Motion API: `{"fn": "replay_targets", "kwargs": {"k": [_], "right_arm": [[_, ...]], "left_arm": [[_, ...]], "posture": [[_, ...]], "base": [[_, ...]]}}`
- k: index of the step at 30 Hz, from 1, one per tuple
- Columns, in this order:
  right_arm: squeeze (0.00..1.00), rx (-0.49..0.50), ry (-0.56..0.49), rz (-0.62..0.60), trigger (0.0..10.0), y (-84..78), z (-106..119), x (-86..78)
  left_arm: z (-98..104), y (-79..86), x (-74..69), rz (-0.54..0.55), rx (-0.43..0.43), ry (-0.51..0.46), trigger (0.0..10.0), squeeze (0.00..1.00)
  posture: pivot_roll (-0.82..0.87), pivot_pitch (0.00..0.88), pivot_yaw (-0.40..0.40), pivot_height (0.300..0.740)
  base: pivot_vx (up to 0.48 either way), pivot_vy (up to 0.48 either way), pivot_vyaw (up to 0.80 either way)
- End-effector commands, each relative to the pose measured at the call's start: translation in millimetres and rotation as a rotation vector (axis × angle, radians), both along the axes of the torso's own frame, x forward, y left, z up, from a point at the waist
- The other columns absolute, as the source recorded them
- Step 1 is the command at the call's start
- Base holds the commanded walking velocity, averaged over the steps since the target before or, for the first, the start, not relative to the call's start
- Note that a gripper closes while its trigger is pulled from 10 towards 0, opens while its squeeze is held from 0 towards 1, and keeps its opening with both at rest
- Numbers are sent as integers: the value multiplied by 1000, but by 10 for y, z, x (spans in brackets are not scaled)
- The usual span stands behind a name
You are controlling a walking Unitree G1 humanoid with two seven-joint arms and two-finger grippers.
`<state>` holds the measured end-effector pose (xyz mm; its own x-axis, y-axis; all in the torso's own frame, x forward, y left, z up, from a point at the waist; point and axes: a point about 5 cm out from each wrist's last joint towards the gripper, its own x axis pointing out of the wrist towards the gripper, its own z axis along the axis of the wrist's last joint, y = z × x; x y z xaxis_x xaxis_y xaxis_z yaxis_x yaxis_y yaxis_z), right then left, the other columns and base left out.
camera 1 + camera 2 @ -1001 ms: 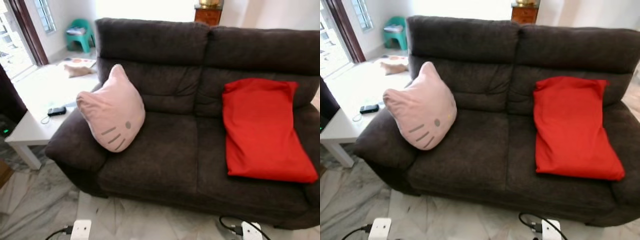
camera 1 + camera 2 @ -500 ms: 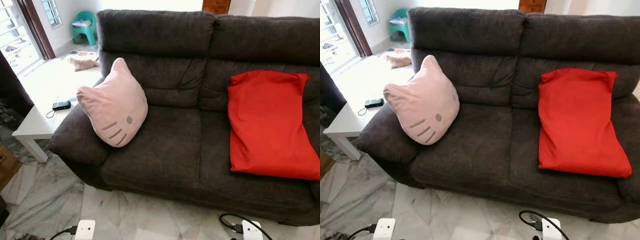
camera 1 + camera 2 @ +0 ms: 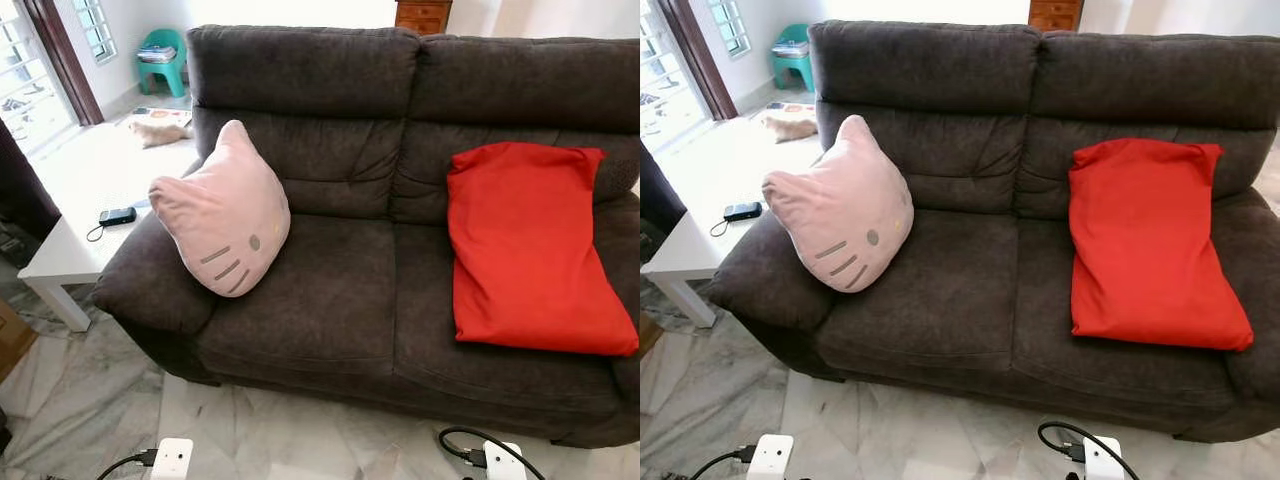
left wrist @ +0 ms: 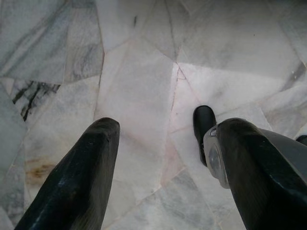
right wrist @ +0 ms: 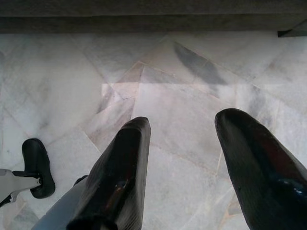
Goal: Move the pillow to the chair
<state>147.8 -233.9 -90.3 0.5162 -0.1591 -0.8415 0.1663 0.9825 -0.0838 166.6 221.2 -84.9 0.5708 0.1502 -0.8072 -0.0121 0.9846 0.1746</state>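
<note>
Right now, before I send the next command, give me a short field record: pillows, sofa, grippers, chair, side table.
pink pillow: cat-face pillow leaning against the sofa's left armrest
red pillow: lying on the right seat, top against the backrest
sofa: dark grey two-seater
left gripper: open, pointing down at marble floor
right gripper: open, over the floor
chair: small teal chair far back left
side table: white, small black device on it

I count two pillows, one pink cat-face pillow (image 3: pixel 222 211) and one red pillow (image 3: pixel 530 246), one sofa (image 3: pixel 340 290), one white desk (image 3: pixel 70 245).
</note>
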Motion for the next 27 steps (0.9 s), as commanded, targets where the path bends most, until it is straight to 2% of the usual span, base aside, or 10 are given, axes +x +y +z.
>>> {"fn": "replay_targets", "kwargs": {"k": [1,7,14,20,27], "right_arm": [[0,-3,13,-5,10000,-1,-16,-42],[0,-5,37,-28,10000,-17,-65,-205],[0,3,38,-26,10000,42,-85,-228],[0,7,15,-7,10000,74,-59,-130],[0,4,12,-1,10000,70,-46,-90]], "left_arm": [[-3,29,-19,-23,10,14,10000,0],[-1,22,-10,-49,13,19,10000,0],[0,6,3,-55,8,23,10000,0],[-2,67,-25,-37,5,40,10000,0],[-2,136,-64,-15,11,49,10000,0]], "posture": [[-70,0,24,740],[-81,0,29,740],[-72,0,19,740],[-65,0,11,740],[-67,0,11,740]], "base": [[0,0,0],[0,0,0],[0,0,0],[0,0,-760],[0,0,-800]]}}
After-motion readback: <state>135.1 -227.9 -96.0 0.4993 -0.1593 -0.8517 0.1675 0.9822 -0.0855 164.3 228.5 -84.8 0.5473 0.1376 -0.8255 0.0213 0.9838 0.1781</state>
